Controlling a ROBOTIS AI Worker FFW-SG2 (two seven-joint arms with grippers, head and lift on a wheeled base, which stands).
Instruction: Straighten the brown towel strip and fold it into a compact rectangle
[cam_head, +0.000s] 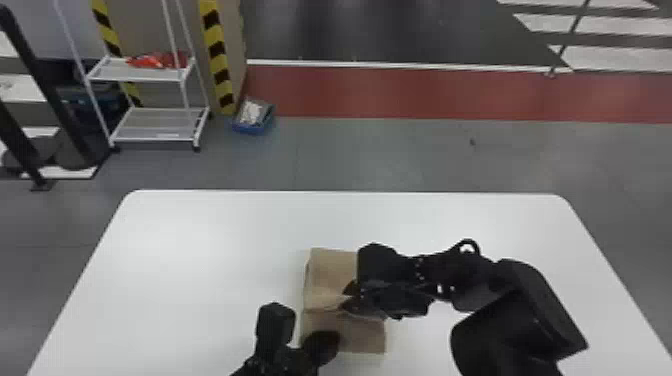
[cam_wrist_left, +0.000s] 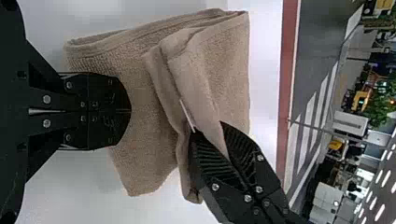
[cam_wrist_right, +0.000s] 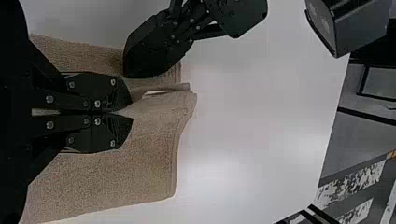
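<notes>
The brown towel strip (cam_head: 332, 272) lies folded on the table, with a raised crease across its middle. At that crease my right gripper (cam_head: 346, 297) comes in from the right, pinching a fold. In the right wrist view, the right gripper (cam_wrist_right: 126, 112) has the towel (cam_wrist_right: 135, 175) bunched between its fingertips. My left gripper (cam_head: 325, 345) is over the towel's near part, by its left side. In the left wrist view, the left gripper (cam_wrist_left: 129, 111) has its fingers together above the towel's (cam_wrist_left: 140, 144) flat layer; whether they touch it I cannot tell.
The white table (cam_head: 190, 240) surrounds the towel, its far edge well beyond it. My right forearm spans the table's right part. On the floor behind stand a white shelf rack (cam_head: 155, 140) and a blue bin (cam_head: 252, 129).
</notes>
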